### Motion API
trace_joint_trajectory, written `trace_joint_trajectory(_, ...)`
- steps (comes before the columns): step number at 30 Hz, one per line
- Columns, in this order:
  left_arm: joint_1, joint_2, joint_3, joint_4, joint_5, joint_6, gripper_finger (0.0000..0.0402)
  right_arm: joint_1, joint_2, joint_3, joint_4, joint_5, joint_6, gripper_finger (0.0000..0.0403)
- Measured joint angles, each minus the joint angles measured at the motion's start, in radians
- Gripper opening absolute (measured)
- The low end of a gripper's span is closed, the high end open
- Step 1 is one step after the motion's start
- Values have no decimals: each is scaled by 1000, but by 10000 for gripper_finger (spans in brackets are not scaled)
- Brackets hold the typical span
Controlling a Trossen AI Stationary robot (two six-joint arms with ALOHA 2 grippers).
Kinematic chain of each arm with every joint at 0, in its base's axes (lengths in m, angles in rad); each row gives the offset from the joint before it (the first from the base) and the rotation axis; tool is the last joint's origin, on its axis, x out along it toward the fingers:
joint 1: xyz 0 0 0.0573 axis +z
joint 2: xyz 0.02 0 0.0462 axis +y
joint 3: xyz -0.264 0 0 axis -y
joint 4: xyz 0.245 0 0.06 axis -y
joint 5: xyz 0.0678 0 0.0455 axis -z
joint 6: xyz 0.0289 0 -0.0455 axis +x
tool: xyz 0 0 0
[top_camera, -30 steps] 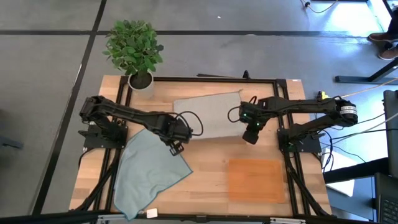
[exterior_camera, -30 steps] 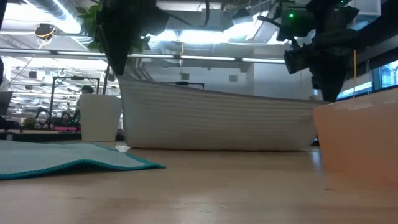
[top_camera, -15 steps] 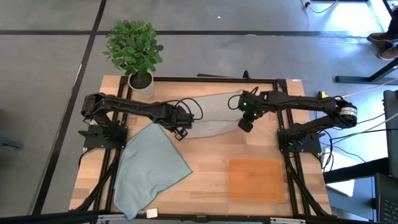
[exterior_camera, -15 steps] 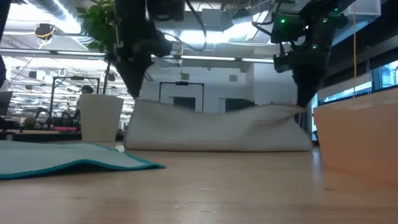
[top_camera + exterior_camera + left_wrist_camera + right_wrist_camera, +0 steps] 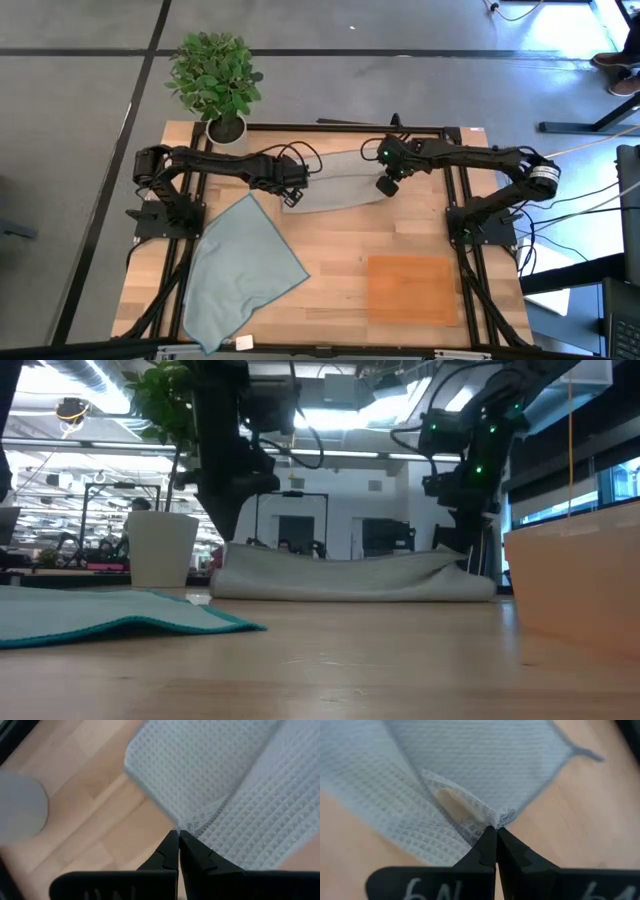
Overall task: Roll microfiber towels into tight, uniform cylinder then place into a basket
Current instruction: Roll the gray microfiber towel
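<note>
The light grey-beige microfiber towel (image 5: 335, 185) lies doubled over near the table's far edge, low and long in the low view (image 5: 350, 575). My left gripper (image 5: 291, 197) is shut on its left end and my right gripper (image 5: 385, 185) on its right end. The pale blue-grey towel (image 5: 240, 270) lies flat at the near left, untouched. The orange-brown basket (image 5: 410, 288) rests on the table at the near right. My left gripper pinches the towel's hemmed edge at its left corner (image 5: 191, 823) between its two shut fingers, coming steeply from above. That corner is held just above the towel's lower layer, which lies on the table. One layer or several, I cannot tell. My right gripper pinches the towel's right corner (image 5: 499, 818) between its shut fingertips, pointing steeply down. The cloth puckers into a small fold right at the tips. The held corner (image 5: 452, 558) stands slightly raised while the remaining cloth lies on the table.
A white plant pot (image 5: 226, 128) with a leafy plant stands at the far left corner. A black frame (image 5: 330, 127) runs round the table's edges. Bare wood lies between the blue-grey towel and the basket.
Both grippers have carried the towel's held edge toward the table's far edge and downward, tipping more steeply. The cloth, which stood up like a wall, has folded over onto its far part and now lies low. Both grippers stayed shut.
</note>
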Motion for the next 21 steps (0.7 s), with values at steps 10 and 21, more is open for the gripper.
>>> trace_joint_trajectory(10,69,0,-56,109,-50,0,0,-44,11,0,117,99,-16,5)
trace_joint_trajectory(21,156,0,-56,124,-82,27,0,-107,64,0,205,122,-70,5)
